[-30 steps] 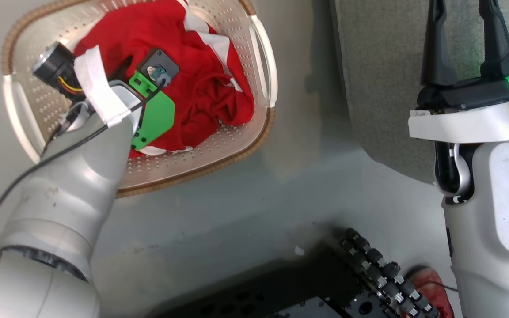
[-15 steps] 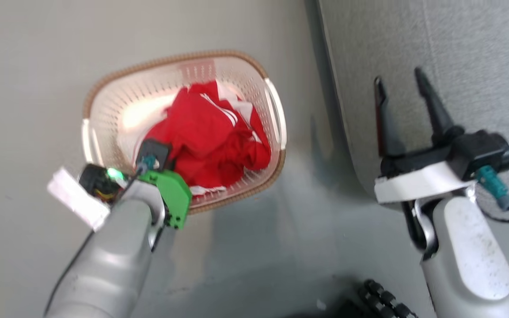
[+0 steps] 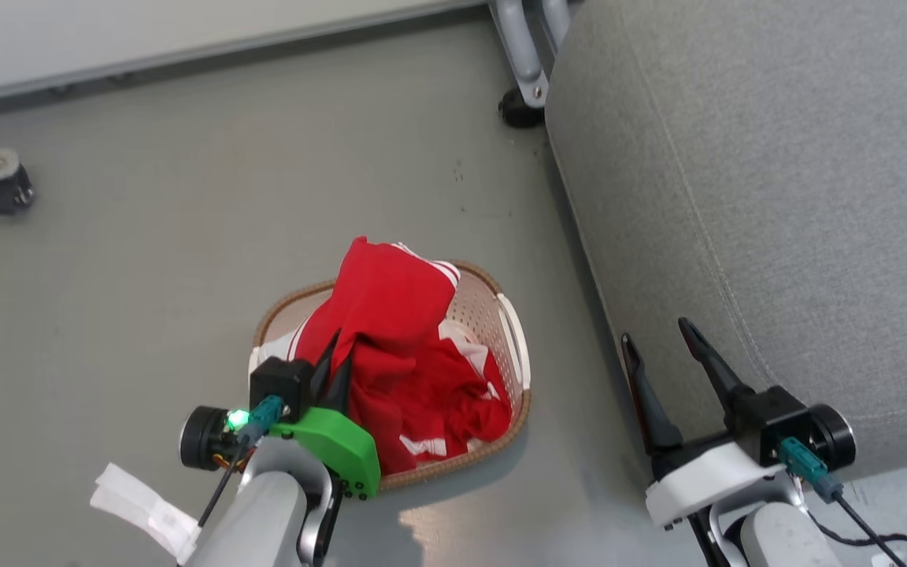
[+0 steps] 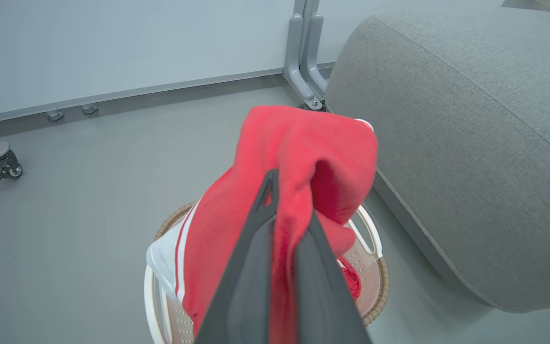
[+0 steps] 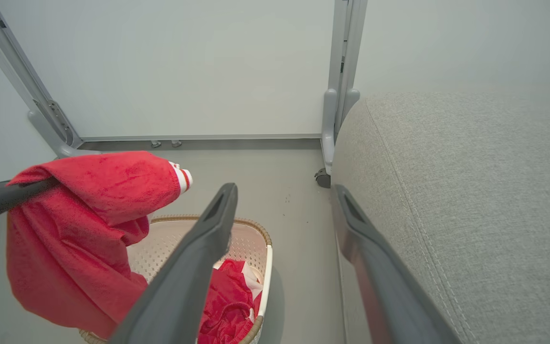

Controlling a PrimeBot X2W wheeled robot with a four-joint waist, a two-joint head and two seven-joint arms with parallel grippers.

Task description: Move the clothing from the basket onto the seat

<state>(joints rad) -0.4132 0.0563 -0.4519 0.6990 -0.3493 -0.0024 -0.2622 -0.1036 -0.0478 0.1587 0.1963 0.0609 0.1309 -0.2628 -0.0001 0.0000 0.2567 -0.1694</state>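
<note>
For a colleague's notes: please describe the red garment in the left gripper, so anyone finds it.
Beside the big grey seat stands an oval basket. Above it hangs the lifted garment, pinched by the left gripper; the other garment lies inside the basket.

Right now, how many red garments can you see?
2. One red garment hangs from the shut left gripper over the basket; the second garment lies crumpled inside the basket. Another could be hidden beneath it.

basket [image 3: 510,346] on floor [image 3: 146,252], left of seat [image 3: 776,197]
</note>
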